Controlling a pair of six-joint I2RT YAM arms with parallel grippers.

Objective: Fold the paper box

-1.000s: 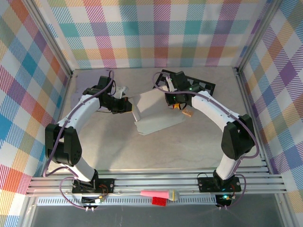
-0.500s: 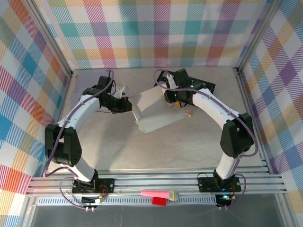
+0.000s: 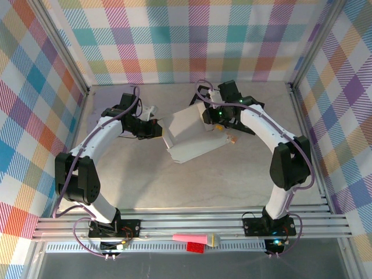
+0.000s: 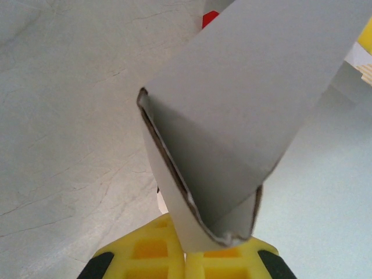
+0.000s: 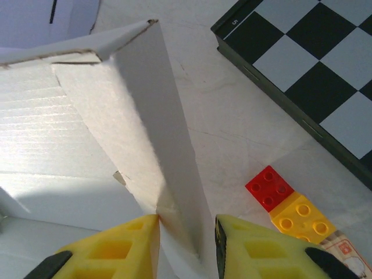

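- White paper box [image 3: 195,139] lying on the grey table [image 3: 174,186], just to the left of the black and white checkerboard [image 5: 308,64], seen from the top.
- Half folded: flat bottom on the table, one wall standing up on the side near the checkerboard, one flap lifted on the side far from it.
- Left gripper [image 4: 185,256] on the side of the box far from the checkerboard.
- Yellow fingers [image 4: 151,256] pressed together, pinching the bottom edge of the lifted flap, with the flap bent over like a little tent above them.
- Right gripper [image 5: 186,232] at the box wall nearest the checkerboard.
- Yellow fingers [image 5: 256,250] apart, one on each side of the thin standing wall, the inside finger touching it and a small gap on the outside.
- Red block [image 5: 268,187] and yellow block [image 5: 301,217] stuck together on the table, between the box and the checkerboard.
- Small tan piece just under the yellow block, too cut off to tell what.
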